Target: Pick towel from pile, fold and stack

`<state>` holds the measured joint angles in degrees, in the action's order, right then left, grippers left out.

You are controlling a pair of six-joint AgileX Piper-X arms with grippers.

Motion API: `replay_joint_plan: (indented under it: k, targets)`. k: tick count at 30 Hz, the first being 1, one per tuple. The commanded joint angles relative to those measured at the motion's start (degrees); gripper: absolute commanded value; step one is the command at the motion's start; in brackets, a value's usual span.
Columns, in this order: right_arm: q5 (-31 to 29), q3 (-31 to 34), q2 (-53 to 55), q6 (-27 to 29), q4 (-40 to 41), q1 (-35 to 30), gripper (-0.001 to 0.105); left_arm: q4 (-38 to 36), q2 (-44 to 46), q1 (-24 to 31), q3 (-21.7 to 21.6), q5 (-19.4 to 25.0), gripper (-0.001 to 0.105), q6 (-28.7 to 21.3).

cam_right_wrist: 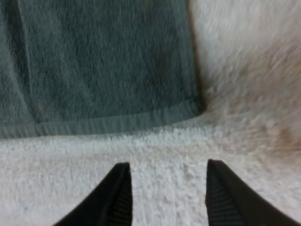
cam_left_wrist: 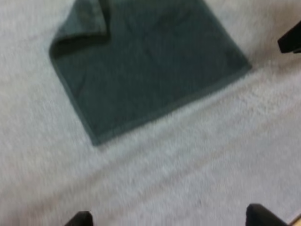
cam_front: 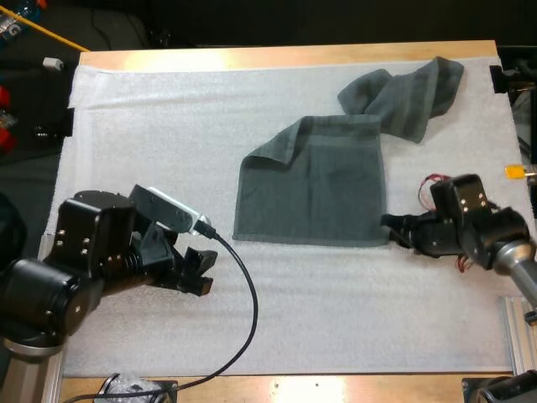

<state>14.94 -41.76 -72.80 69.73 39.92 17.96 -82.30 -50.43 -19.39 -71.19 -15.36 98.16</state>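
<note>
Right pincer (cam_front: pixel 394 228) — half open, empty — beside the near right corner of the flat towel (cam_front: pixel 315 189); left pincer (cam_front: pixel 200 273) wide, well left.

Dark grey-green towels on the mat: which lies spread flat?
The dark grey-green towel mid-mat, beside my right gripper; one far corner is folded over. The other dark grey-green towel lies crumpled at the far right of the white mat.
</note>
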Motion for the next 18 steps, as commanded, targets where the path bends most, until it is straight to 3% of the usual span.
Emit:
replay_joint_plan:
  k: [1,8,18]
  targets:
    - [1.9,1.0,-0.7,-1.9,-3.6,-0.2,0.037,-0.6,0.6,-0.2,1.4,-0.3,0.061,0.6]
    - [3.3,3.4,-7.8,-8.3,-12.8,-0.2,0.037,-0.6,2.5,-0.2,7.8,-1.1,0.061,3.2]
    - [3.1,3.4,-14.8,-14.6,-18.7,-0.2,0.037,-0.6,5.9,-0.2,8.9,-2.5,0.061,3.3]
